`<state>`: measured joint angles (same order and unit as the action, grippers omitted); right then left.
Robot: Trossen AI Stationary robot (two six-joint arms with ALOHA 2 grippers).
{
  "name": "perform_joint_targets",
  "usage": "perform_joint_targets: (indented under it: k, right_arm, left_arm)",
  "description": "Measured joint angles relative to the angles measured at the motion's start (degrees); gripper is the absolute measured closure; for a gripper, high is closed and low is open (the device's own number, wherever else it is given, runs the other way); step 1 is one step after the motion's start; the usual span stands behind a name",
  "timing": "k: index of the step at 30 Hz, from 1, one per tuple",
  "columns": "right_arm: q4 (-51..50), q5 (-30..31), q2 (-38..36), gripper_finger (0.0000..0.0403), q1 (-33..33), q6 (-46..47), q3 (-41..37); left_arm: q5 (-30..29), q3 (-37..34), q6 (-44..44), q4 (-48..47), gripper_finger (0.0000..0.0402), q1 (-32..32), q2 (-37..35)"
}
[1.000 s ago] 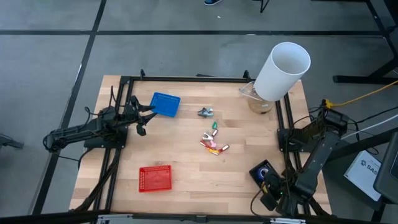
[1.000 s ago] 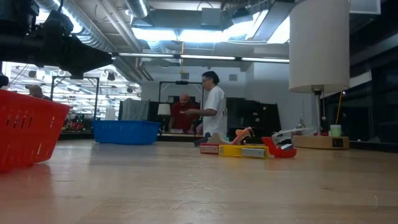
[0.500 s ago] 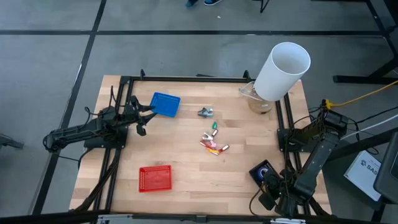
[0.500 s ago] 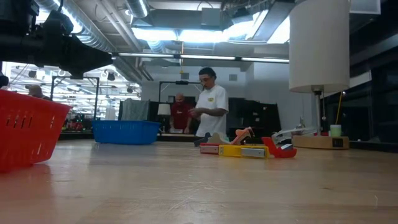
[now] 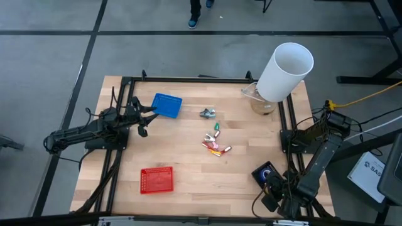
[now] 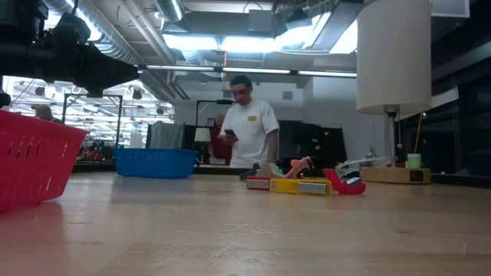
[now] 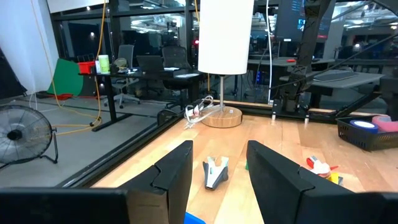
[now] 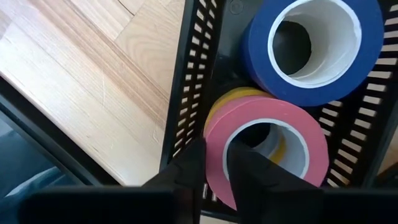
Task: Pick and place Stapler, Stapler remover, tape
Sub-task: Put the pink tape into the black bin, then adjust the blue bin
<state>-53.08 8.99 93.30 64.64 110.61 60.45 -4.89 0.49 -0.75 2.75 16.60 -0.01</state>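
The right pincer (image 8: 214,163) hangs over a black basket (image 8: 186,81) at the counter's (image 5: 188,157) near right corner, fingers narrowly parted around the rim of the pink tape (image 8: 267,149), which overlaps a yellow roll beside the blue tape (image 8: 311,43). The left pincer (image 7: 217,171), fingers apart and empty, points at the stapler remover (image 7: 215,172) lying well ahead of it

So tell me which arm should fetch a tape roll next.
The right. Its gripper hangs directly over the black basket, fingers astride the pink tape wall. The left gripper sits beside the blue basket, far off.
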Motion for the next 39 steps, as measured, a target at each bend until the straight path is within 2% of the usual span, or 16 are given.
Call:
perform_joint_targets:
  k: [8,15,27,39]
  right_arm:
    - [0.0,-0.6,0.0,0.0273,-0.1,0.1,0.0]
    - [0.1,-8.6,-0.6,0.0237,-0.9,-3.2,0.0]
    - [1.0,-10.2,-6.1,0.0234,-5.9,-11.0,0.0]
    - [1.2,-10.1,-7.1,0.0234,-13.5,-26.7,0.0]
  left_arm:
    - [0.0,0.0,0.0,0.0,0.0253,0.0,0.0]
    - [0.0,0.0,0.0,0.0,0.0253,0.0,0.0]
    - [0.0,0.0,0.0,0.0,0.0253,0.0,0.0]
    - [0.0,0.0,0.0,0.0,0.0253,0.0,0.0]
